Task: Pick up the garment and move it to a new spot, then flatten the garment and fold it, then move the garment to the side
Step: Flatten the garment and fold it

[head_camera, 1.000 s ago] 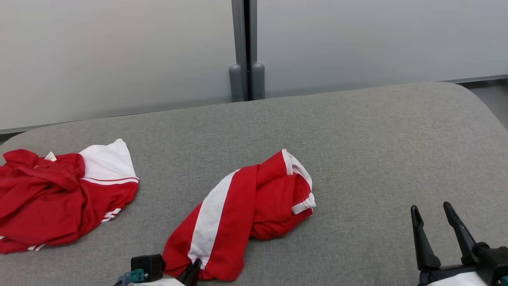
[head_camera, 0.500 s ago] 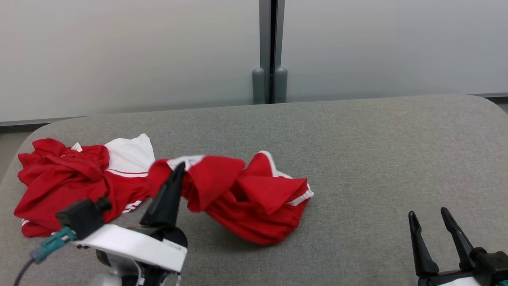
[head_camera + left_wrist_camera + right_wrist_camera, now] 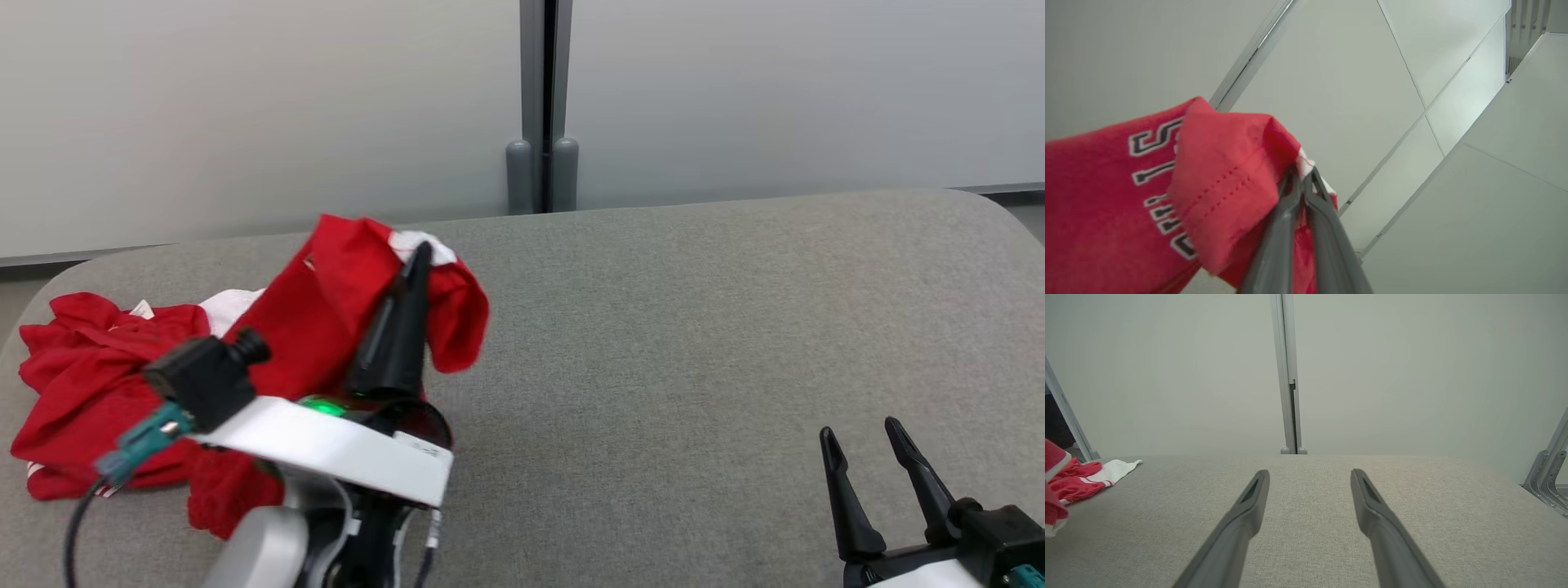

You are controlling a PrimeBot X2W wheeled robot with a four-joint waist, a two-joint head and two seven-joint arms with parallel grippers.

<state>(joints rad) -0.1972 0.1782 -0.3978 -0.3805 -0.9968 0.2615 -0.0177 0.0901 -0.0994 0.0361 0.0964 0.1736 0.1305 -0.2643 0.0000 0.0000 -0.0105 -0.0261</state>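
Observation:
My left gripper (image 3: 420, 251) is raised above the grey table (image 3: 694, 327) and shut on a red and white garment (image 3: 343, 294), which hangs from the fingertips and drapes down behind the forearm. The left wrist view shows the closed fingers (image 3: 1306, 212) pinching the garment (image 3: 1126, 196), red cloth with dark outlined lettering. My right gripper (image 3: 859, 434) stands open at the lower right over bare table, and in its own wrist view nothing lies between the spread fingers of the gripper (image 3: 1309, 474).
A second red and white garment (image 3: 90, 376) lies crumpled at the table's left end, partly behind the lifted one; the same garment (image 3: 1081, 477) also appears at the left in the right wrist view. A frosted partition with a grey post (image 3: 539, 98) stands behind the table.
The left gripper has risen and swung back, lifting the garment off the table's middle. The head camera has shifted slightly. The right gripper stays put.

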